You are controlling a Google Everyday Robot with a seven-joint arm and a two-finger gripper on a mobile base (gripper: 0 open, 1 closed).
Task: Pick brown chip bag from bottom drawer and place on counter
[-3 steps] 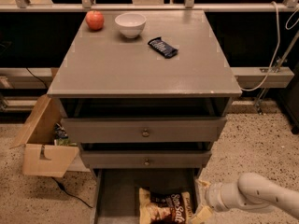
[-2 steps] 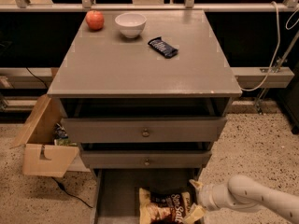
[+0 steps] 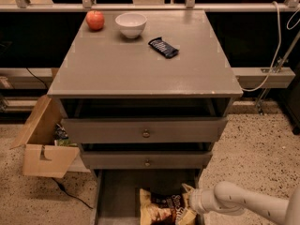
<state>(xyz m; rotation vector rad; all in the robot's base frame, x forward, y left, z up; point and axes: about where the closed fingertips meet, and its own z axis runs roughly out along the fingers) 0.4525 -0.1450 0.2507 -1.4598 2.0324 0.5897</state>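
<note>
Brown chip bag [image 3: 161, 209] lies crumpled in the bottom drawer [image 3: 117, 196], which is pulled out at 6 o'clock in the view, with the bag in the drawer's right half and its dark side with white script facing up. The gripper [image 3: 192, 201] sits at the bag's 3 o'clock, right against its edge, on a white arm [image 3: 243, 201] that reaches in from 4 o'clock. The gripper is apart, not clamped on the bag. Above, two upper drawers [image 3: 145, 131] with brass knobs are closed. On the counter [image 3: 140, 74] an apple [image 3: 95, 20] rests at 11 o'clock, a white bowl [image 3: 131, 24] at 12 o'clock, and a dark blue candy bar [image 3: 163, 47] toward 1 o'clock. A cardboard box [image 3: 40, 144] stands on the floor at the cabinet's 9 o'clock.
</note>
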